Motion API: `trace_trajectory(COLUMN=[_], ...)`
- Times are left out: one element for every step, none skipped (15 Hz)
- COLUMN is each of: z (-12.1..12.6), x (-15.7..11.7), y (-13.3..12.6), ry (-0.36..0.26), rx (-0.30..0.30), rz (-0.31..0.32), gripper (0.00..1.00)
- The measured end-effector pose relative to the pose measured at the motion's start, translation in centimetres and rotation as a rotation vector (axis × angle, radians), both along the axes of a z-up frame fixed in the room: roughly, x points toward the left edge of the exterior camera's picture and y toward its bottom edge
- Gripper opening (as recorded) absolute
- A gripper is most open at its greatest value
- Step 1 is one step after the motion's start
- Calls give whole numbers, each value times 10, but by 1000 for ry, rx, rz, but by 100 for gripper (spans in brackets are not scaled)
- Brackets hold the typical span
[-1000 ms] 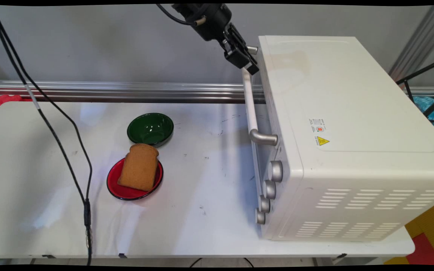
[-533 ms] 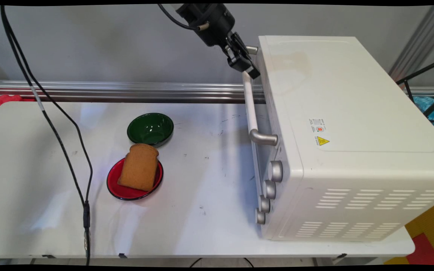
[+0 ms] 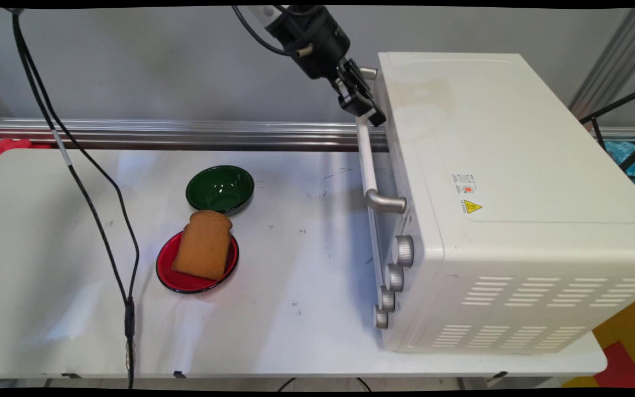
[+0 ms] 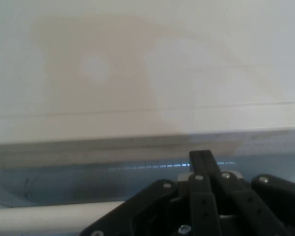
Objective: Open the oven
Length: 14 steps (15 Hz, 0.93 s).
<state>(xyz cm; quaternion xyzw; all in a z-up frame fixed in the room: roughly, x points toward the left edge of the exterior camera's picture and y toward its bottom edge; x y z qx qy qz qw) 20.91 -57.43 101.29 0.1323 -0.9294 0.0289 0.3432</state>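
Toast (image 3: pixel 203 244) lies on the red plate (image 3: pixel 167 271), its top end leaning over the rim toward the green bowl (image 3: pixel 220 189), which stands just behind the plate and shows nothing inside. The toaster oven (image 3: pixel 510 198) stands on the right part of the table, its door shut, the long handle (image 3: pixel 367 160) on its front facing the bowl and plate, and four round knobs (image 3: pixel 404 250) in a row below the handle.

The gripper (image 3: pixel 371 117) is at the far upper end of the handle, close against the oven's top front edge. In the hand view the oven's white top fills most of the picture, the white bar of the handle (image 4: pixel 49 217) passes at the bottom left beside the black linkage, and I cannot tell how far the fingers stand apart or whether they hold the bar.

Compared with one second before, the gripper has moved a little down and to the right along the handle, closer to the oven's edge. The toast, plate, bowl and oven are in the same places.

The white table (image 3: pixel 295 264) has small dark marks. Black cables (image 3: pixel 91 209) hang over its left part. Behind it run a metal rail (image 3: pixel 174 132) and a grey wall (image 3: pixel 130 60).
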Motion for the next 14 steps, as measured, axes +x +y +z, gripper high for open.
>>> trace_trajectory(z=[-2, -5, -8, -10, -12, -14, -15, -17, -18, -18, -19, -20, -20, -20], x=[-1, -2, -2, -2, -1, 0, 2, 4, 5, 7, 11, 14, 19, 23], y=[0, -1, -1, -1, -2, -2, -2, -2, -2, -2, 0, 2, 4, 7], ry=[1, 1, 0, -2, -5, -10, -14, -19, -24, -28, -33, -38, -42, -46], rx=[1, 2, 3, 4, 4, 4, 4, 5, 6, 7, 9, 12, 14, 17], rz=[1, 1, 2, 2, 3, 5, 6, 9, 11, 13, 18, 23, 27, 33], gripper=[0, 0, 0, 0, 0, 0, 0, 0, 0, 0, 0, 0, 0, 0])
